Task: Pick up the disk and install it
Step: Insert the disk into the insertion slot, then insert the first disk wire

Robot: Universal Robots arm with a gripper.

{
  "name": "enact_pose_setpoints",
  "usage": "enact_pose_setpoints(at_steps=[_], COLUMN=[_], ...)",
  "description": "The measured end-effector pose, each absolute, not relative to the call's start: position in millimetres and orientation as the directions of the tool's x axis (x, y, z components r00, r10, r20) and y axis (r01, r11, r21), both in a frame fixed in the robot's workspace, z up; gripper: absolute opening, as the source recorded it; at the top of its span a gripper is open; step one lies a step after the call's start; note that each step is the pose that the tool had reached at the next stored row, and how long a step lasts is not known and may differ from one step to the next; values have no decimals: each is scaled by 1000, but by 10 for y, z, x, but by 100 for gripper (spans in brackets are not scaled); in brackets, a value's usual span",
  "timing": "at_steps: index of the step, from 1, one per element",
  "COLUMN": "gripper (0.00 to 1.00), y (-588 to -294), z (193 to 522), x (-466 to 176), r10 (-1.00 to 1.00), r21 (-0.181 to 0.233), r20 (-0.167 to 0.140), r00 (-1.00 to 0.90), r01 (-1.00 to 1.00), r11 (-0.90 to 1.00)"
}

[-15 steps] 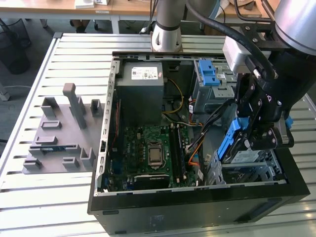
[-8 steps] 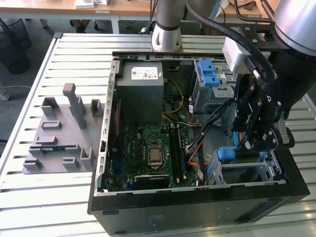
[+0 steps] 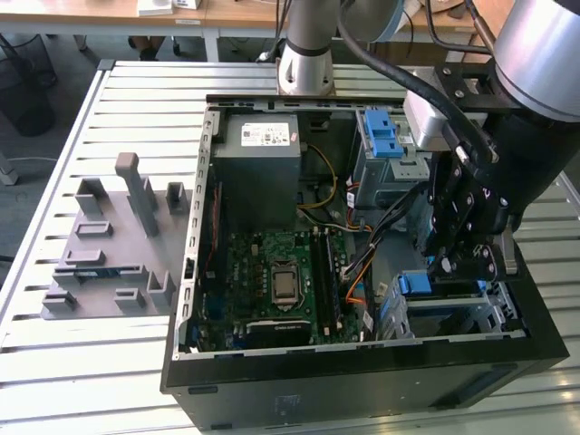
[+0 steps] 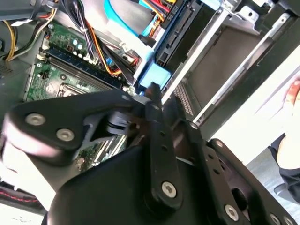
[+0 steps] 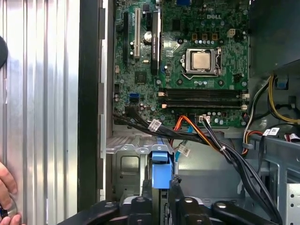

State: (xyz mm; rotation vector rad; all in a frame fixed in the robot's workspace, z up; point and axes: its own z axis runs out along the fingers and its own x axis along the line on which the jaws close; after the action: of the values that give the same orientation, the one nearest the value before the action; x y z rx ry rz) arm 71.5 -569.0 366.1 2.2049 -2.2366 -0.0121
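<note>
Black fingers set narrow, clamped either side of the blue-framed silver disk. Disk stands edge-on in the grey metal drive cage of the open black computer case.

Arm observed extended from its base, wrist bent so that the gripper pointed straight down. In both wrist views the gripper had its two black fingers drawn close together, clamped on either side of the blue frame of the disk
</note>
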Motion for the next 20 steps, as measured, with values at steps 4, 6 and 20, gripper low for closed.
enact_pose_setpoints(at_steps=[4,6,20], gripper=[12,11,11], y=[-5690,-5690,-5690], z=[3594,3567,3491], x=[715,715,715], r10=[-1000,-1000,-1000], r21=[6,6,6], r20=[-5,-5,-5], r00=[-14,-14,-14], r01=[-1000,-1000,-1000], r11=[14,14,14])
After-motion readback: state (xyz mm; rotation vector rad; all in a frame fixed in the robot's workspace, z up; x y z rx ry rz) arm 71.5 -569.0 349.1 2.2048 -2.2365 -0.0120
